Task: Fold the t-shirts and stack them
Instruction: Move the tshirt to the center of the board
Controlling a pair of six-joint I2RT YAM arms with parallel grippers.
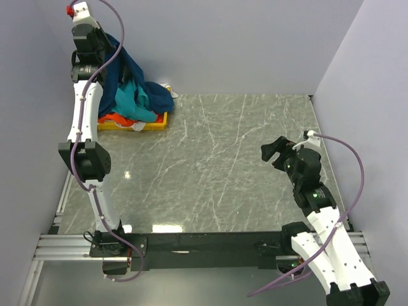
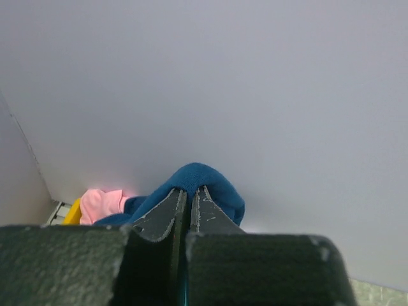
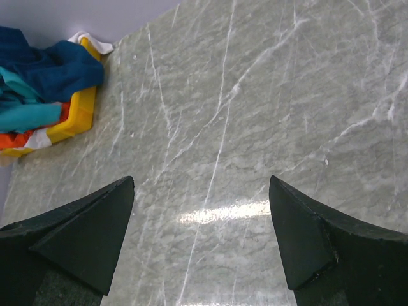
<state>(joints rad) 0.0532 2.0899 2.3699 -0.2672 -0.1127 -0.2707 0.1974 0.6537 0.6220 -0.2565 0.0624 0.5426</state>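
My left gripper (image 2: 189,191) is shut on a fold of the navy blue t-shirt (image 2: 213,182) and holds it high near the back left corner. From there the navy t-shirt (image 1: 131,67) hangs down onto the pile in the yellow tray (image 1: 158,122). A teal t-shirt (image 1: 132,99), an orange one (image 1: 118,119) and a bit of white cloth (image 1: 138,127) lie under it. A pink t-shirt (image 2: 102,201) shows below in the left wrist view. My right gripper (image 1: 275,152) hovers open over bare table at the right, with nothing between its fingers (image 3: 95,223).
The marble table (image 1: 217,166) stretches between the tray and the right arm. Walls close in at the back, left and right. The tray (image 3: 80,115) sits in the far left corner, with the navy (image 3: 57,67) and teal (image 3: 32,115) cloth spilling over it.
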